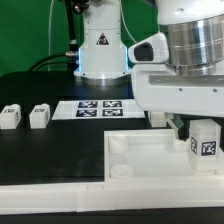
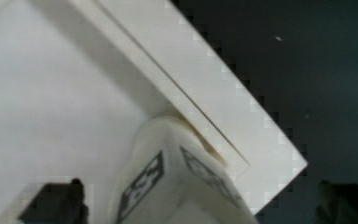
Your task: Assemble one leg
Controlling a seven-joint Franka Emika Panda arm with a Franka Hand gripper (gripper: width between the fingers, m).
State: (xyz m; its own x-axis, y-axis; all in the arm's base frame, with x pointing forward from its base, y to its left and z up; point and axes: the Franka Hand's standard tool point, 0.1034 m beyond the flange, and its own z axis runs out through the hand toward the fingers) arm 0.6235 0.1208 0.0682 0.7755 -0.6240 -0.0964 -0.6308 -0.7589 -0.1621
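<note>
Small white plastic leg (image 1: 205, 141) upright at the exterior view's right, on the large white square tray-like top (image 1: 150, 165), between the wide-spread fingers of the gripper (image 2: 201, 200).

From the exterior view's left: two more small white tagged posts (image 1: 10, 118) (image 1: 38, 116) side by side on the black table (image 1: 40, 88). Then the flat marker board (image 1: 98, 107), with the white robot base (image 1: 100, 50) behind. Then two round sockets (image 1: 118, 146) in the tray. Gaps on both sides of the leg in the wrist view, neither finger touching. Cannot tell whether seated in a socket.

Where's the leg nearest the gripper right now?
Exterior view's right: the leg is at the tray's right end, between the open gripper's fingers, far from two other legs at the left.
</note>
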